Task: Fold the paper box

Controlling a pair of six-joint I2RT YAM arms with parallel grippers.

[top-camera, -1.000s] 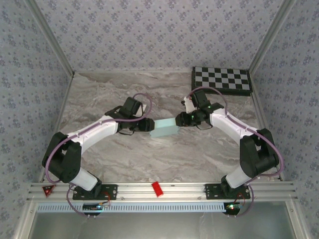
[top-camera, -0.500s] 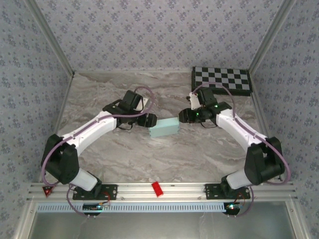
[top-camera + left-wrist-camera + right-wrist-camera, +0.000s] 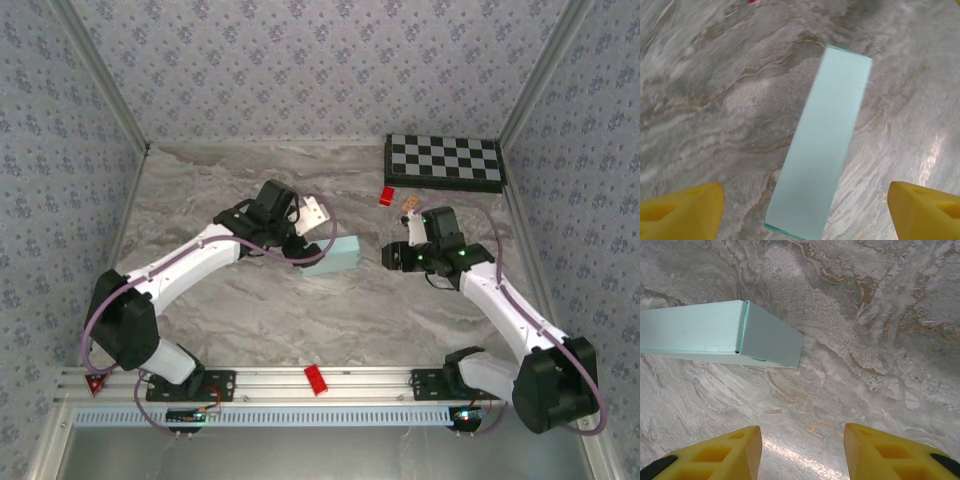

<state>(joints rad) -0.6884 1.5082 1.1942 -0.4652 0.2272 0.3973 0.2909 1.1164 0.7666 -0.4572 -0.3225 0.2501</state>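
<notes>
The paper box (image 3: pixel 334 255) is a small closed pale light-blue box lying on the marble table near the middle. My left gripper (image 3: pixel 300 243) hovers just left of and above it, open, and the box (image 3: pixel 820 145) lies lengthwise between the yellow fingers (image 3: pixel 682 210), touching neither. My right gripper (image 3: pixel 393 256) is open and stands apart to the right of the box. In the right wrist view the box's end (image 3: pixel 735 335) lies ahead of and to the left of the yellow fingertips (image 3: pixel 715 455), with bare table between them.
A black-and-white checkerboard (image 3: pixel 444 161) lies at the back right. A small red piece (image 3: pixel 386 196) and a tan bit (image 3: pixel 410 203) sit in front of it. Another red piece (image 3: pixel 316 379) rests on the front rail. Patterned walls close in three sides.
Both grippers have let go of the box ends and opened. The right arm pulled back to the right; the left gripper rose and swung over the box, which shifted slightly.
</notes>
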